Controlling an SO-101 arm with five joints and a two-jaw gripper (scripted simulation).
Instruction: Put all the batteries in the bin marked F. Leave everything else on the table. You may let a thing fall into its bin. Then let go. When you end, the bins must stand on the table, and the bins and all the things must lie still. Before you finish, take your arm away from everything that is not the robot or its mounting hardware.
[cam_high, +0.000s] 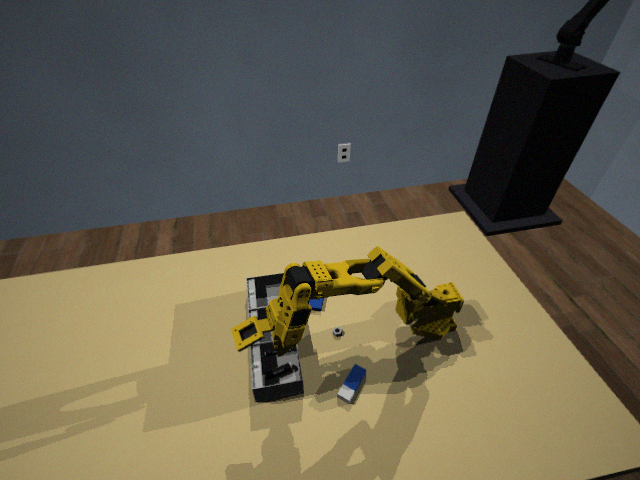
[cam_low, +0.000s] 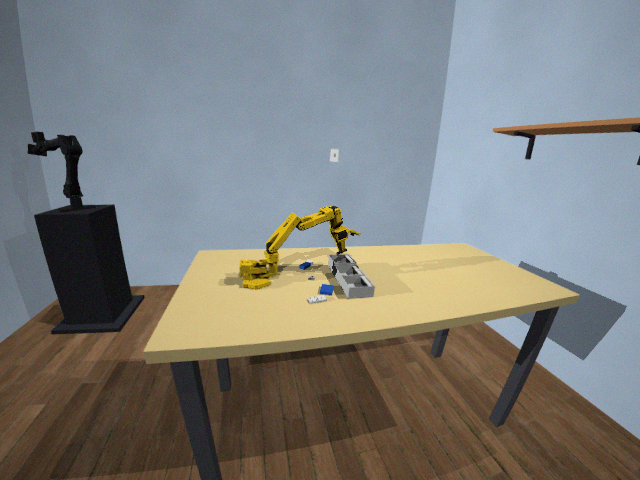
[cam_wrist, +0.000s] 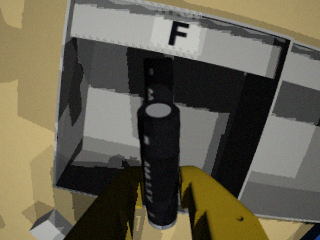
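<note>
My gripper (cam_wrist: 160, 179) (cam_high: 282, 342) (cam_low: 341, 251) is shut on a black cylindrical battery (cam_wrist: 159, 154), held upright in the fingers. In the wrist view it hangs over the near edge of the grey bin marked F (cam_wrist: 107, 27). Another black battery (cam_wrist: 158, 74) lies inside that bin, partly hidden behind the held one. The bin is one compartment of a row of grey bins (cam_high: 277, 393) (cam_low: 356, 291) on the table. In the top and exterior views the arm hides the held battery.
A blue-and-white eraser (cam_high: 352, 383) (cam_wrist: 48, 232) lies on the table to the right of the bins. A small metal nut (cam_high: 337, 331) and a blue block (cam_high: 316, 303) lie between the bins and the arm's base (cam_high: 431, 315). A neighbouring bin (cam_wrist: 294, 154) adjoins bin F.
</note>
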